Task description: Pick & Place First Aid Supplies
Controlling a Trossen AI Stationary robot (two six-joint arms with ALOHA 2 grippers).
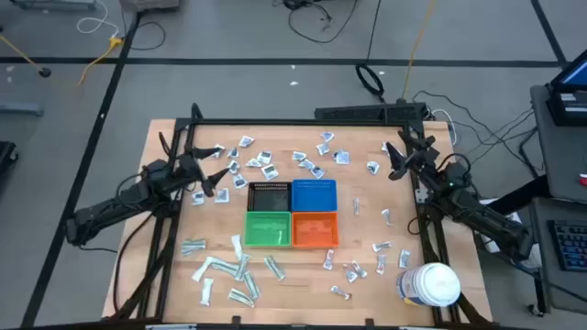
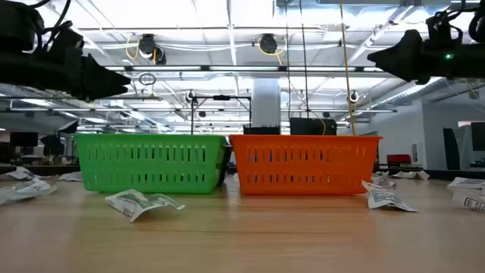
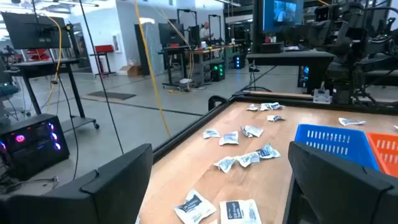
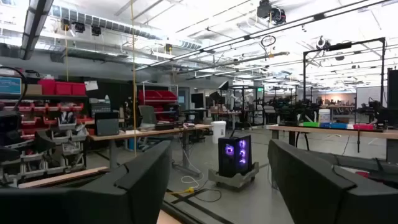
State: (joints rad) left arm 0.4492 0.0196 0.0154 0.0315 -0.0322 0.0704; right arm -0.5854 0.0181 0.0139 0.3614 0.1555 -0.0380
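First aid packets (image 1: 266, 165) all over the desk (image 1: 367, 247): small flat crinkled white/silvery wrappers, squarish ones w/ bluish marks strung across the top centre of the high view, more at lower right near the big white jar (image 1: 429, 284). Long narrow strips (image 1: 229, 275) piled at lower left. None in a bin yet as far as I can see.

In the middle, four bins touching in a square: black (image 1: 269, 196), blue (image 1: 314, 195), green (image 1: 268, 229), orange (image 1: 315, 229).

Left end effector (image 1: 218, 179) at centre-left of the high view, fingers apart, nothing between them, hanging well above the packets left of the black bin. Right end effector (image 1: 396, 156) at upper right, fingers apart too, empty, aimed off toward the room; nearest packet (image 1: 372, 168) just beside it.

Risks, my read: packets are thin and lie flat, so fingers could skate over one or scrape the desk. Left-side cluster is tight, easy to pinch two at once or nudge neighbours. Crinkly foil may slip out on the carry.
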